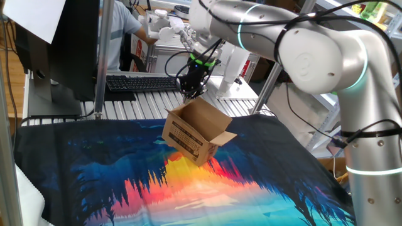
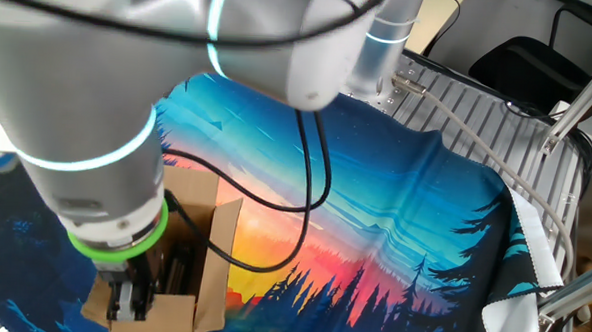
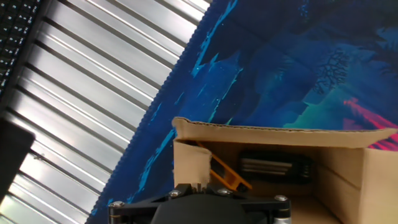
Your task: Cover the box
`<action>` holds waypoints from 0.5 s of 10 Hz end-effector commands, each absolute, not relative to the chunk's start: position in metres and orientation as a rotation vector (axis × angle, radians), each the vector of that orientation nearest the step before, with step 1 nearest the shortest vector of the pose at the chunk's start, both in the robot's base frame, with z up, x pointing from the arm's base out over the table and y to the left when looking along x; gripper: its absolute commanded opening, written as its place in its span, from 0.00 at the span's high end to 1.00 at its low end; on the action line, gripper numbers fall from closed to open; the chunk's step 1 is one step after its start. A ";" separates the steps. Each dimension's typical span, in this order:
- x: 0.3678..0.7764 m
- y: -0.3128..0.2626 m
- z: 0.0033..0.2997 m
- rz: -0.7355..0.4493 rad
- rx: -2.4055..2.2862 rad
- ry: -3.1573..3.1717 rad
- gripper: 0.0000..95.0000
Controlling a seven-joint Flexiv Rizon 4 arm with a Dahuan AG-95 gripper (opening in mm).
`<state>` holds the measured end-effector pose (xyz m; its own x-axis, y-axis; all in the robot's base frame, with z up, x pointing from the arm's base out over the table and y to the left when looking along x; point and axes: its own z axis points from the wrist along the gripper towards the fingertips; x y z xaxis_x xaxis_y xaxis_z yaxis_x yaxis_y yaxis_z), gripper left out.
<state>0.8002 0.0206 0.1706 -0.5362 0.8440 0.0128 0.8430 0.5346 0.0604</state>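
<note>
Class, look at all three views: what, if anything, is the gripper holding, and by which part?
The gripper is holding the box by its back flap, fingertips hidden.

Claw (image 1: 191, 91) grips the rear rim of the box (image 1: 196, 133), whose open flaps stand up directly below and ahead of it. Beyond the box, the cloth-covered desk (image 1: 264, 188) offers free passage forward and to either side. Behind the claw, a keyboard (image 1: 143, 82) and a metal post (image 1: 104, 56) limit room on the ribbed surface.
</note>
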 end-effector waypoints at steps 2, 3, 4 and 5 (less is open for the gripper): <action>0.800 0.022 0.157 0.086 1.492 2.718 1.00; 0.800 0.021 0.153 0.085 1.483 2.717 1.00; 0.800 0.017 0.145 0.077 1.458 2.724 1.00; 0.800 0.012 0.139 0.076 1.438 2.726 1.00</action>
